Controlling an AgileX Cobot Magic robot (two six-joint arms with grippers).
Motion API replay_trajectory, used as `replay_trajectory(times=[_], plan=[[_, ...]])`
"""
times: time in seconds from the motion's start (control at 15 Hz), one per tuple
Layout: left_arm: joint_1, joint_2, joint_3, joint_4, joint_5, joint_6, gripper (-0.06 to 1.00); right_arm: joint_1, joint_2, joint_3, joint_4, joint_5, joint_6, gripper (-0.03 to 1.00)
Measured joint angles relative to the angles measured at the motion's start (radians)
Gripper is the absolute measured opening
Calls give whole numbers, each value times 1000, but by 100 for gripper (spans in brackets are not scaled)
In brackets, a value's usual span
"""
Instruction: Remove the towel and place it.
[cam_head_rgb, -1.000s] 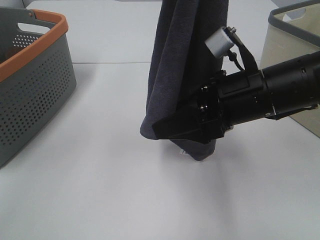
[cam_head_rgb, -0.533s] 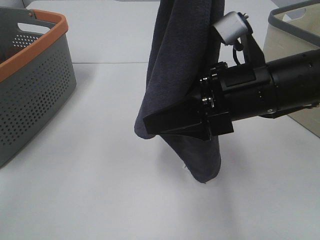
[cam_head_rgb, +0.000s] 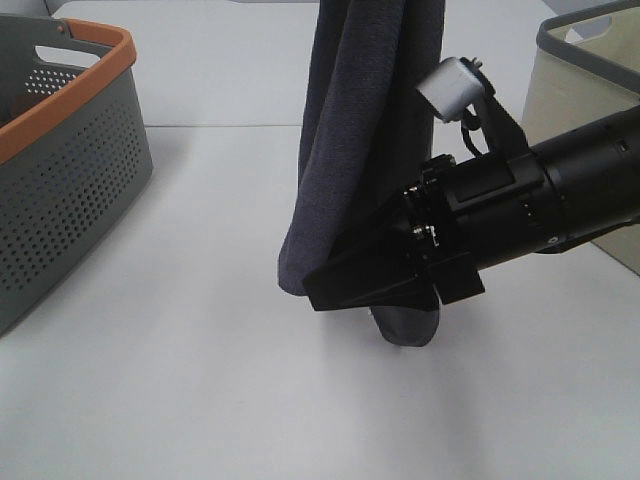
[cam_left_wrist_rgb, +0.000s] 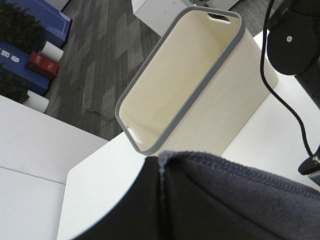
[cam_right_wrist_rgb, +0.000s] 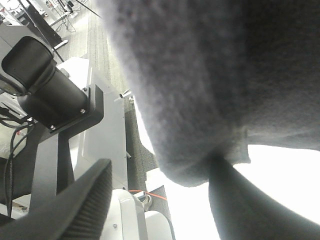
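Note:
The towel (cam_head_rgb: 360, 150) is dark navy terry cloth hanging in a long bunched fold from above the top of the exterior view, its lower end just over the white table (cam_head_rgb: 200, 390). In the left wrist view its hemmed edge (cam_left_wrist_rgb: 225, 200) fills the foreground and the left gripper's fingers are shut on it. My right gripper (cam_head_rgb: 340, 285) reaches in from the right at the towel's lower end. In the right wrist view the towel (cam_right_wrist_rgb: 200, 75) hangs between the right gripper's (cam_right_wrist_rgb: 157, 172) two spread fingers, and one finger (cam_right_wrist_rgb: 235, 200) touches the cloth.
A grey perforated basket with an orange rim (cam_head_rgb: 70, 150) stands at the left of the table. A cream bin with a grey rim (cam_head_rgb: 585, 70) stands at the right, behind my right arm, and it also shows in the left wrist view (cam_left_wrist_rgb: 200, 85).
My right gripper has shifted and turned a little at the towel's bottom end. The towel has swayed, and its lower tip now sits a little higher.

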Motion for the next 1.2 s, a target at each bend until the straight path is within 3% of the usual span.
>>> replay_trajectory(times=[0.2, 0.47, 0.93, 1.07, 1.2], plan=[[0, 0, 0, 0, 0, -4, 0, 0, 0, 0, 44, 38, -15, 50], [0, 0, 0, 0, 0, -4, 0, 1, 0, 0, 148, -126, -87, 49], [0, 0, 0, 0, 0, -6, 0, 1, 0, 0, 142, -415, -47, 56], [0, 0, 0, 0, 0, -6, 0, 1, 0, 0, 140, -416, -47, 53], [0, 0, 0, 0, 0, -7, 0, 1, 0, 0, 104, -369, -26, 41]])
